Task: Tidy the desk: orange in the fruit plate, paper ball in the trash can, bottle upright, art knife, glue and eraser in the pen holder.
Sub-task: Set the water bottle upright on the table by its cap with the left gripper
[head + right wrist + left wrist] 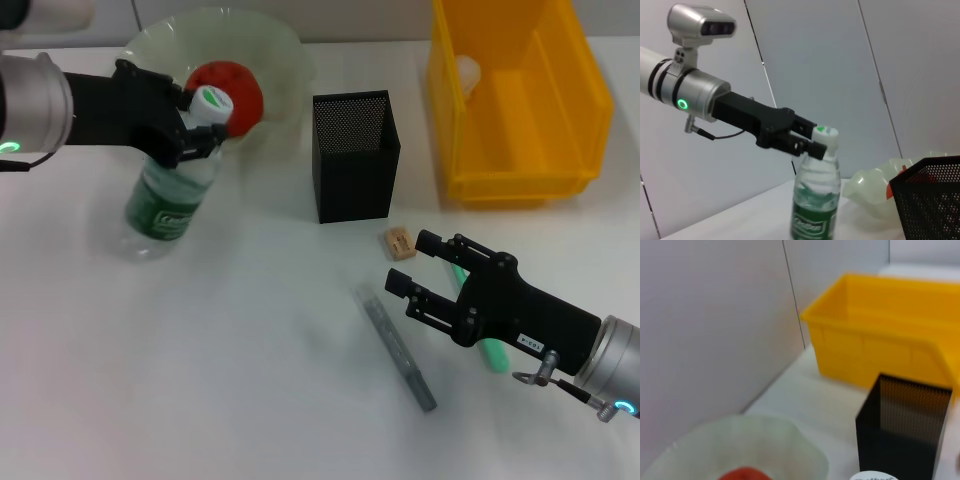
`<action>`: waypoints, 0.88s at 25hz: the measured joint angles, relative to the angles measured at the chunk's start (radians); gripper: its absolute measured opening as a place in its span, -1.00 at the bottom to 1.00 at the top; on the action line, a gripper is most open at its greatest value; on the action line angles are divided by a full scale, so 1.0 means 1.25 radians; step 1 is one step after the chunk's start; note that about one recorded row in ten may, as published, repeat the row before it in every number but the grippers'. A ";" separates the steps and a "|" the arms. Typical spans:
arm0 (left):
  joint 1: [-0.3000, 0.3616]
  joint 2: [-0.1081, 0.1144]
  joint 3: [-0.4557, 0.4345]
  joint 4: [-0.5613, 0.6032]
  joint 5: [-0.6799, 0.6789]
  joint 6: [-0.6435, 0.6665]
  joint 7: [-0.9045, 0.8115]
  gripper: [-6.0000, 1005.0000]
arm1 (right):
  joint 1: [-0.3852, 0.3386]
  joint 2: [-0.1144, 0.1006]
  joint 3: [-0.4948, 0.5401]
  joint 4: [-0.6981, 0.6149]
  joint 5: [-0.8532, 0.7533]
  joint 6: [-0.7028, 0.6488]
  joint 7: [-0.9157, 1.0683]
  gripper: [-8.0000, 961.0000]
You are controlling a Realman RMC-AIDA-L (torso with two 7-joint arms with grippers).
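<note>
Right pincer (408,262) gapes beside the eraser (399,243); left pincer (196,128) clamps the bottle (170,190) upright.

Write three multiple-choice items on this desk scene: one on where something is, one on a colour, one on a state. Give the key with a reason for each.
1. Where is the orange?
A. In the fruit plate
B. In the trash can
C. On the table beside the eraser

2. What colour is the trash can?
A. Black
B. Yellow
C. Pale green

3. What is the left gripper doing?
A. Hanging open over the pen holder
B. Shut on the bottle's neck
C. Resting on the eraser

Key:
1 A: the orange sits inside the fruit plate.
2 B: the trash can is bright yellow, while the pen holder is black.
3 B: the left gripper clamps the bottle just under its cap; the bottle stands on its base, leaning a little. The right gripper hovers open near the eraser.
</note>
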 joint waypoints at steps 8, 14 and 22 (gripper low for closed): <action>0.028 0.000 -0.054 -0.007 -0.063 -0.007 0.038 -0.11 | 0.003 0.000 0.000 0.000 0.000 0.000 0.000 0.44; 0.045 0.000 -0.057 -0.012 -0.069 -0.030 0.057 -0.11 | 0.003 0.000 0.000 0.000 0.000 0.000 0.000 0.44; 0.049 0.000 -0.064 -0.014 -0.073 -0.039 0.061 -0.11 | 0.004 0.000 0.000 0.000 0.000 -0.001 0.000 0.44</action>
